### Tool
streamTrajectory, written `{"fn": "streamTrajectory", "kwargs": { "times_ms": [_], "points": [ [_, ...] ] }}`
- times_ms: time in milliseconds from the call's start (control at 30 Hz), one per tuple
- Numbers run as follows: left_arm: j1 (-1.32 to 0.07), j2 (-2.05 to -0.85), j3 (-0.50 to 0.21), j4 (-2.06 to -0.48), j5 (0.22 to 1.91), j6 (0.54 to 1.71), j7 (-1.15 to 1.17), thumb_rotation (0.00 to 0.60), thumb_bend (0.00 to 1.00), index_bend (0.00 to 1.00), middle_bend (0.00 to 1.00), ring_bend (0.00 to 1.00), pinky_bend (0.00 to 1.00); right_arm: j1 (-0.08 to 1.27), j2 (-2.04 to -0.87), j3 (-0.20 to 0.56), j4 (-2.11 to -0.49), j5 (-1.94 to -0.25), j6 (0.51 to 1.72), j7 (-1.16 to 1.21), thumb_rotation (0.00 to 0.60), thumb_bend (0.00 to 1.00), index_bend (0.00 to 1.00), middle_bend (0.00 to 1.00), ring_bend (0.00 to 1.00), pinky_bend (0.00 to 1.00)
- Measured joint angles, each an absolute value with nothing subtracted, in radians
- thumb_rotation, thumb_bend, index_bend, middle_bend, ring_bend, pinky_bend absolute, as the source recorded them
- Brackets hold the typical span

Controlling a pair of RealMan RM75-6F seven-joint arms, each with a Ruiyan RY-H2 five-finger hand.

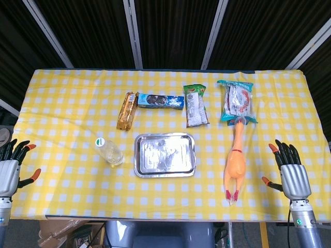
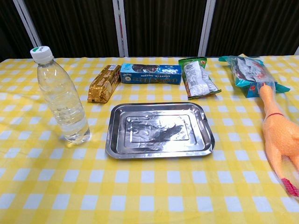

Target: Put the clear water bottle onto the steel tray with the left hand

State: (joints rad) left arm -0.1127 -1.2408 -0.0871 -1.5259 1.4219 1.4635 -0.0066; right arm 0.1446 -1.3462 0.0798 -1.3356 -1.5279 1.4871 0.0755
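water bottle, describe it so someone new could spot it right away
Find the steel tray in the middle of the yellow checked table. The water bottle stands upright just left of it, apart from it. It is the only clear, standing thing, with a white cap; everything else lies flat.

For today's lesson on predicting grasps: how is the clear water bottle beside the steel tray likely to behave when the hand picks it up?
The clear water bottle stands upright, tall on a narrow base, so a sideways nudge would probably tip it. It looks nearly full, so likely heavy for its size. Its thin, smooth plastic wall may give a little and slip under a loose grip from the left hand.
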Motion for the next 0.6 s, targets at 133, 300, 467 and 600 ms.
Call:
{"fn": "streamTrajectory", "kwargs": {
  "times_ms": [133,300,467,600],
  "points": [
    [-0.113,-1.244,-0.087,-1.525,1.421,1.462,-0.004,0.6,0.31,0.22,0.13,0.0,0.0,0.144,-1.344,0.078,-1.342,-1.531,1.49,0.065,0.6,0.05,0.11,0.0,0.0,0.0],
    [-0.113,-1.246,-0.083,-1.527,1.429,1.466,0.001,0.6,0.31,0.22,0.13,0.0,0.0,0.14,-1.342,0.073,-1.349,-1.54,1.498,0.06,0.6,0.05,0.11,0.0,0.0,0.0],
    [-0.111,-1.246,-0.082,-1.535,1.439,1.477,0.004,0.6,0.31,0.21,0.13,0.0,0.0,0.14,-1.339,0.073,-1.356,-1.538,1.496,0.057,0.6,0.05,0.11,0.0,0.0,0.0],
    [-0.111,-1.249,-0.079,-1.534,1.434,1.47,0.01,0.6,0.31,0.21,0.13,0.0,0.0,0.139,-1.336,0.073,-1.356,-1.535,1.493,0.061,0.6,0.05,0.11,0.0,0.0,0.0]
  ]
}}
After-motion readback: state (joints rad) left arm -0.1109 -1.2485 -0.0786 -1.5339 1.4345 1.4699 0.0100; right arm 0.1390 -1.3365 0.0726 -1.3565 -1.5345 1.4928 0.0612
